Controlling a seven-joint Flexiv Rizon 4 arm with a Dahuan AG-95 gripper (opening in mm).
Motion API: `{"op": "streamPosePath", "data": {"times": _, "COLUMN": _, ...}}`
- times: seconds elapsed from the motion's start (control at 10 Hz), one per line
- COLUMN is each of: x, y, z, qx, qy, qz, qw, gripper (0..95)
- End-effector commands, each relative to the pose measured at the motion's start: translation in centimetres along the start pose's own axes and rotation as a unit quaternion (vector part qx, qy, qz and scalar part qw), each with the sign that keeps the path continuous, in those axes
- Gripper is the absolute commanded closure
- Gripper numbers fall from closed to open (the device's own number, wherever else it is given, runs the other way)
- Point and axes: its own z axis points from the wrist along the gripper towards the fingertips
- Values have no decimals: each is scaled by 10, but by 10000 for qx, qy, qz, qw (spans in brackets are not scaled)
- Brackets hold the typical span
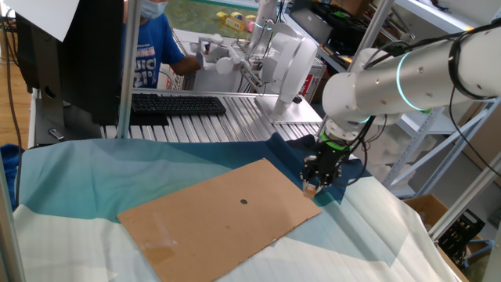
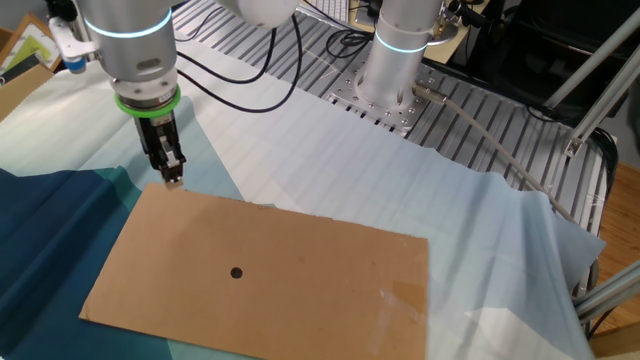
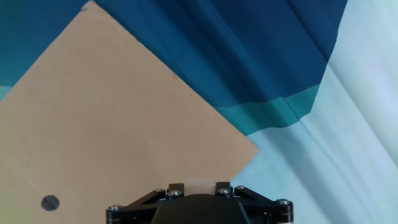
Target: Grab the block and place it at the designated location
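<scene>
Hand view shows my pincer (image 3: 198, 186) clamped on the block (image 3: 198, 185), a small pale tan cube caught between my two fingers at the bottom edge of the picture, with the black body of my hand just below it. Under it lies the cardboard sheet (image 3: 112, 118), and I hang over the part of it near one corner, close to where the brown edge gives way to the cloth (image 3: 261, 56), which runs dark blue, then teal, then very pale. The dot (image 3: 50, 202) sits at the lower left of this view, well apart from the block.

From one fixed view, my pincer (image 1: 311, 186) points down at the right-hand corner of the cardboard sheet (image 1: 211, 219), the block (image 1: 311, 189) a tan speck at the fingertips, and the dot (image 1: 243, 201) lies near the middle of the sheet. My arm (image 1: 407, 74) reaches in from the right, white with a glowing ring.

From the other fixed view, my pincer (image 2: 172, 182) stands upright at the sheet's far left corner, the block (image 2: 173, 184) above the cardboard and not touching it, though I cannot tell how far above; the dot (image 2: 236, 272) is well apart from it on the sheet
</scene>
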Motion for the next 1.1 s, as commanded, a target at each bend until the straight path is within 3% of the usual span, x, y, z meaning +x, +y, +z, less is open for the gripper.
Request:
{"op": "streamPosePath", "data": {"times": 0.1, "x": -1, "y": 20, "z": -2, "qx": 82, "qy": 49, "qz": 311, "qw": 9995, "gripper": 950}}
{"op": "streamPosePath", "data": {"times": 0.3, "x": -5, "y": 38, "z": -5, "qx": 131, "qy": 75, "qz": 386, "qw": 9991, "gripper": 950}}
{"op": "streamPosePath", "data": {"times": 1.1, "x": -18, "y": 95, "z": -1, "qx": 109, "qy": 125, "qz": 359, "qw": 9992, "gripper": 950}}
